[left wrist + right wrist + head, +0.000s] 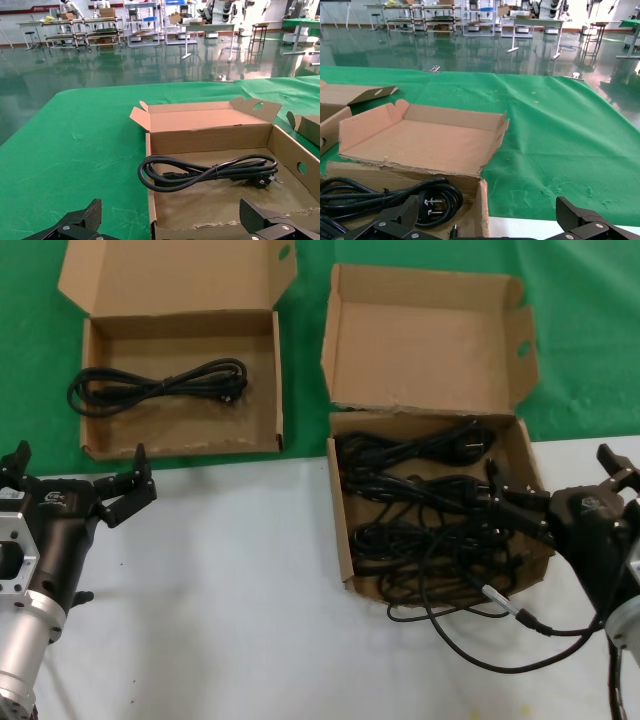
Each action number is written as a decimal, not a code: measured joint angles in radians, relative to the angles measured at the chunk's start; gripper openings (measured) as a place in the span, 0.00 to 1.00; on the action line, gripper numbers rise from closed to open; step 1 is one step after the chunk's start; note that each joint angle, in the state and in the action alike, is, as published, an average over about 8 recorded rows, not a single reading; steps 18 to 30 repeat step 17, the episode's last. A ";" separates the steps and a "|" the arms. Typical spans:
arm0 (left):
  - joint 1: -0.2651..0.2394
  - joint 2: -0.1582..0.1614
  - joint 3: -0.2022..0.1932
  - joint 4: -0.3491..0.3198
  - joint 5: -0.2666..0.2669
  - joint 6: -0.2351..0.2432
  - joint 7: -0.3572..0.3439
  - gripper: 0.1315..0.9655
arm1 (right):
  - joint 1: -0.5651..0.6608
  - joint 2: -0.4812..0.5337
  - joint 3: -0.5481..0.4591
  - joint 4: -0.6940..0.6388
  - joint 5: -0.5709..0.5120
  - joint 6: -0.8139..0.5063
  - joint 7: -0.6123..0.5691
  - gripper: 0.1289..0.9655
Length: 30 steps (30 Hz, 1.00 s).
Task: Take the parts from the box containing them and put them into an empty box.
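Observation:
The squarer box (341,510) with a one-hole lid stands at the right and holds several looped black cables (420,505). The wide box (180,448) with a one-hole lid stands at the back left and holds one cable bundle (160,383). My right gripper (550,478) is open and empty, its jaws astride the squarer box's right wall, one finger over the cables. Its wrist view shows that wall (481,207), a coiled cable with a plug (427,200) and the lid (420,145). My left gripper (78,462) is open and empty, just in front of the wide box. Its wrist view shows that box (210,134) and its cable (210,171).
My own cable with a silver tip (520,616) loops on the white tabletop (230,570) in front of the squarer box. Green cloth (600,350) covers the table behind and beside both boxes. A workshop floor with racks lies beyond.

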<state>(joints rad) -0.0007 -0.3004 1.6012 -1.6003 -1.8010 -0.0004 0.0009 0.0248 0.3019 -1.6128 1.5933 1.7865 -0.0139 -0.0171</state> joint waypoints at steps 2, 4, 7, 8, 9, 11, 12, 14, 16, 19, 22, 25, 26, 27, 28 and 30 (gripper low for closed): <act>0.000 0.000 0.000 0.000 0.000 0.000 0.000 1.00 | 0.000 0.000 0.000 0.000 0.000 0.000 0.000 1.00; 0.000 0.000 0.000 0.000 0.000 0.000 0.000 1.00 | 0.000 0.000 0.000 0.000 0.000 0.000 0.000 1.00; 0.000 0.000 0.000 0.000 0.000 0.000 0.000 1.00 | 0.000 0.000 0.000 0.000 0.000 0.000 0.000 1.00; 0.000 0.000 0.000 0.000 0.000 0.000 0.000 1.00 | 0.000 0.000 0.000 0.000 0.000 0.000 0.000 1.00; 0.000 0.000 0.000 0.000 0.000 0.000 0.000 1.00 | 0.000 0.000 0.000 0.000 0.000 0.000 0.000 1.00; 0.000 0.000 0.000 0.000 0.000 0.000 0.000 1.00 | 0.000 0.000 0.000 0.000 0.000 0.000 0.000 1.00; 0.000 0.000 0.000 0.000 0.000 0.000 0.000 1.00 | 0.000 0.000 0.000 0.000 0.000 0.000 0.000 1.00; 0.000 0.000 0.000 0.000 0.000 0.000 0.000 1.00 | 0.000 0.000 0.000 0.000 0.000 0.000 0.000 1.00; 0.000 0.000 0.000 0.000 0.000 0.000 0.000 1.00 | 0.000 0.000 0.000 0.000 0.000 0.000 0.000 1.00; 0.000 0.000 0.000 0.000 0.000 0.000 0.000 1.00 | 0.000 0.000 0.000 0.000 0.000 0.000 0.000 1.00; 0.000 0.000 0.000 0.000 0.000 0.000 0.000 1.00 | 0.000 0.000 0.000 0.000 0.000 0.000 0.000 1.00; 0.000 0.000 0.000 0.000 0.000 0.000 0.000 1.00 | 0.000 0.000 0.000 0.000 0.000 0.000 0.000 1.00; 0.000 0.000 0.000 0.000 0.000 0.000 0.000 1.00 | 0.000 0.000 0.000 0.000 0.000 0.000 0.000 1.00; 0.000 0.000 0.000 0.000 0.000 0.000 0.000 1.00 | 0.000 0.000 0.000 0.000 0.000 0.000 0.000 1.00; 0.000 0.000 0.000 0.000 0.000 0.000 0.000 1.00 | 0.000 0.000 0.000 0.000 0.000 0.000 0.000 1.00; 0.000 0.000 0.000 0.000 0.000 0.000 0.000 1.00 | 0.000 0.000 0.000 0.000 0.000 0.000 0.000 1.00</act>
